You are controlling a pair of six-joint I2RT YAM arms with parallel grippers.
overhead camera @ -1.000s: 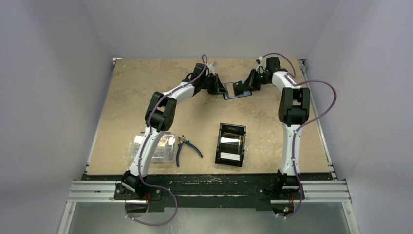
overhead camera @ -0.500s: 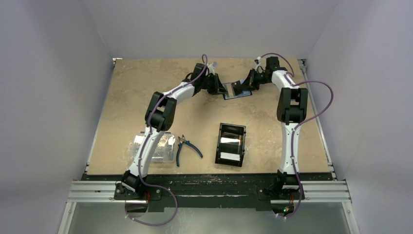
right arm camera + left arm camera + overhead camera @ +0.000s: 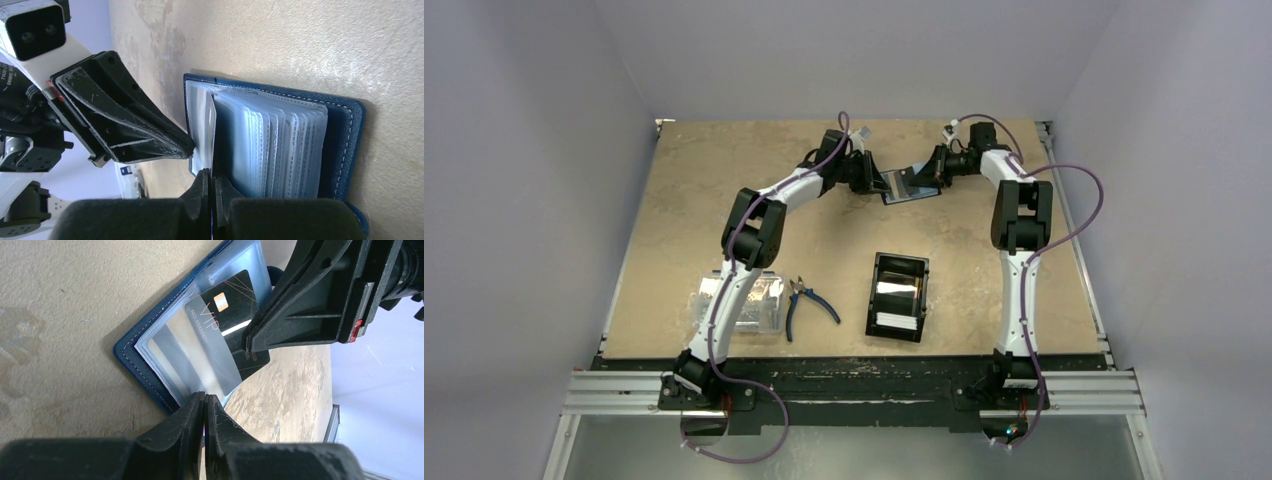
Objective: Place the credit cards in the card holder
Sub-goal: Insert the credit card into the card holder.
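The navy card holder [image 3: 912, 191] lies open at the far middle of the table, its clear sleeves fanned out [image 3: 280, 145]. My left gripper [image 3: 204, 397] is shut on the edge of one clear sleeve [image 3: 200, 355] and holds it up. A black credit card [image 3: 239, 290] with a gold chip sits partly inside that sleeve. My right gripper [image 3: 212, 175] is shut on the card's outer end, seen edge-on in the right wrist view. Both grippers meet over the holder in the top view, the left [image 3: 879, 180] and the right [image 3: 923, 177]. White cards [image 3: 897, 322] lie in the black tray.
A black open-topped tray [image 3: 876, 290] stands at the near middle. Blue-handled pliers [image 3: 809, 302] lie to its left. A clear plastic box [image 3: 754, 303] sits under the left arm. The table's far edge is just behind the holder.
My right gripper has moved a little left with the black card, which now shows less outside the sleeve. The left gripper has stayed still.
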